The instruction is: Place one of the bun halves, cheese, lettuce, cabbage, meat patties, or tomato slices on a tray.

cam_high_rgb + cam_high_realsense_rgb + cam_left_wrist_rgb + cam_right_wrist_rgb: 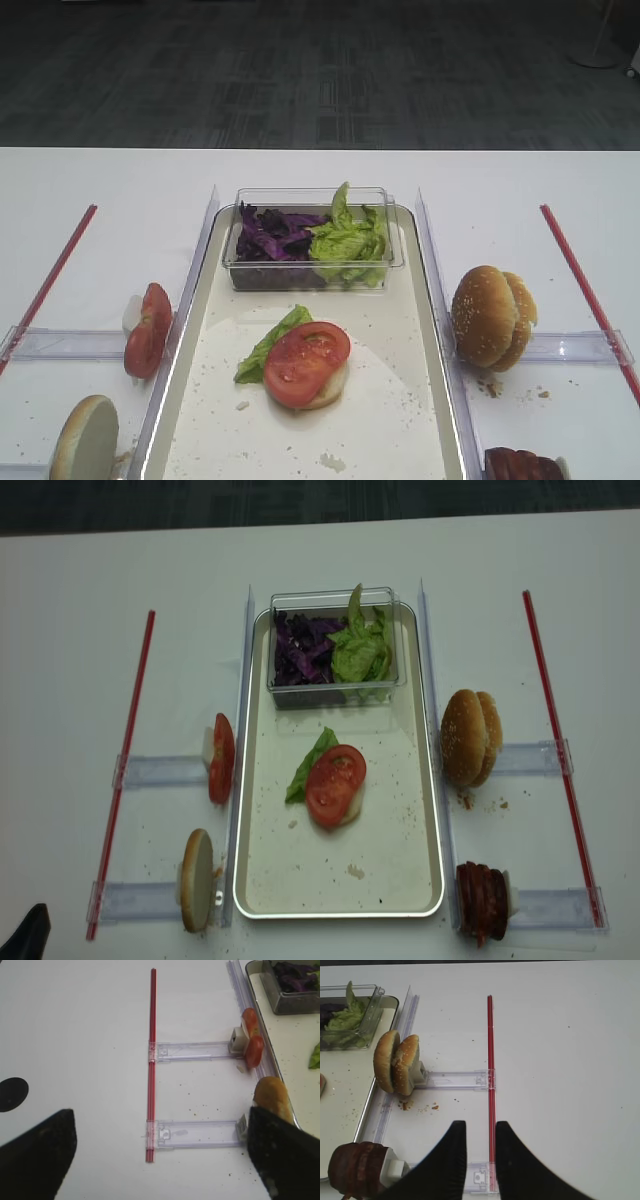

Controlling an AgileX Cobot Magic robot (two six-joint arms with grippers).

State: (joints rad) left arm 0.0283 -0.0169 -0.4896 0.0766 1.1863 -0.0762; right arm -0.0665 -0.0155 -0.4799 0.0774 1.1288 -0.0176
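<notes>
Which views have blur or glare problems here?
Left wrist: both pincer fingers are dark, blurred blobs, the bun half beside them soft. Right wrist: table bright, nearly washed out. Exterior high: even light, tray rim mildly shiny, tomato slice sharp.

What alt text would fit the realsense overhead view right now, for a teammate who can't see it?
A metal tray holds a tomato slice on a bun half with a lettuce leaf beside it, and a clear tub of cabbage and lettuce behind. More buns, tomato slices and meat patties stand on edge in racks either side.
</notes>
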